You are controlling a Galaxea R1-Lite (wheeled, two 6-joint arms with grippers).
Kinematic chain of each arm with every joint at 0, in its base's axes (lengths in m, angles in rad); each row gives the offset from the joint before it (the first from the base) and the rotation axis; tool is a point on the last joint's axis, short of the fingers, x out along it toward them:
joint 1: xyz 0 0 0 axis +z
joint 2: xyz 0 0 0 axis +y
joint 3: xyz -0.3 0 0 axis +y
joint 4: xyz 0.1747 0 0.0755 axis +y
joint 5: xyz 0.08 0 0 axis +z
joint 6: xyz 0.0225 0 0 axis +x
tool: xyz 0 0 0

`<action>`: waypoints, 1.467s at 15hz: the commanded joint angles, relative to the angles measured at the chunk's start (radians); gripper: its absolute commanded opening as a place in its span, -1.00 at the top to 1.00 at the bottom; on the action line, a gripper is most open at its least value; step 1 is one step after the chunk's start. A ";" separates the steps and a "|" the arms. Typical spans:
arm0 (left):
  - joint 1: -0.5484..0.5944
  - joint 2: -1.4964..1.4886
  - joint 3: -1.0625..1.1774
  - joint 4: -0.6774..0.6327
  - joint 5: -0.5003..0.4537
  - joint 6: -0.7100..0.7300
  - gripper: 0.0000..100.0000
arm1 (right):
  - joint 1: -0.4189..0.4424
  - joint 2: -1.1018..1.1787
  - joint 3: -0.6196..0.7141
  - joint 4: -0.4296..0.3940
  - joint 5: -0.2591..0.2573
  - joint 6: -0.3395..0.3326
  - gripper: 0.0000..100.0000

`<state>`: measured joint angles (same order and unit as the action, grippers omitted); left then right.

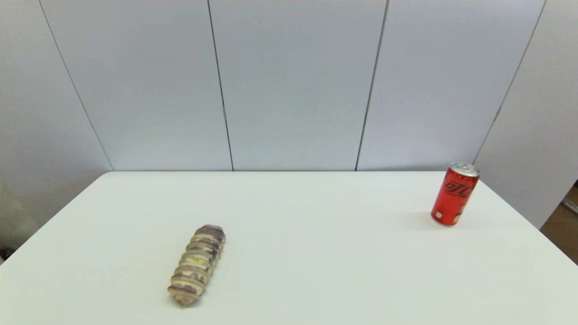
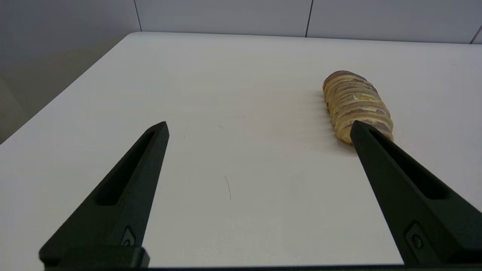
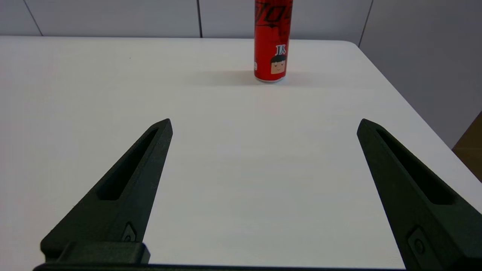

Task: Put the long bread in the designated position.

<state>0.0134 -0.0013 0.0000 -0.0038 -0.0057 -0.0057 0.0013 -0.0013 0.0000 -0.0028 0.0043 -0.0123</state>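
Long bread [image 1: 197, 265] lies near-left on the table [image 1: 316, 253]; red can [image 1: 454, 194] stands far-right.

The plain white surface [image 1: 316, 253] is carrying a ridged tan long bread [image 1: 197, 265] lying front-left and an upright red soda can [image 1: 454, 194] standing far right.

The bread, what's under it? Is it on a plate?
No plate. The bread lies flat on the bare white table, far from the red can. The spot right beneath it is covered, so that part cannot be seen.
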 commanded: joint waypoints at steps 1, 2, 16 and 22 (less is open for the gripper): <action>0.000 0.001 0.000 -0.001 0.000 0.000 -1.00 | -0.001 0.001 0.002 0.000 0.000 0.000 -1.00; 0.000 0.001 0.000 0.001 -0.002 0.001 -1.00 | 0.000 0.001 0.002 0.000 0.000 0.000 -1.00; -0.035 0.797 -0.994 -0.001 -0.048 0.000 -1.00 | 0.000 0.001 0.002 0.000 0.000 0.000 -1.00; -0.193 1.244 -1.319 0.257 -0.054 0.006 -1.00 | 0.000 0.001 0.002 -0.002 0.000 0.000 -1.00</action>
<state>-0.0936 0.9457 -1.1564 0.1053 -0.0543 -0.0043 0.0013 -0.0013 0.0000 -0.0028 0.0043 -0.0123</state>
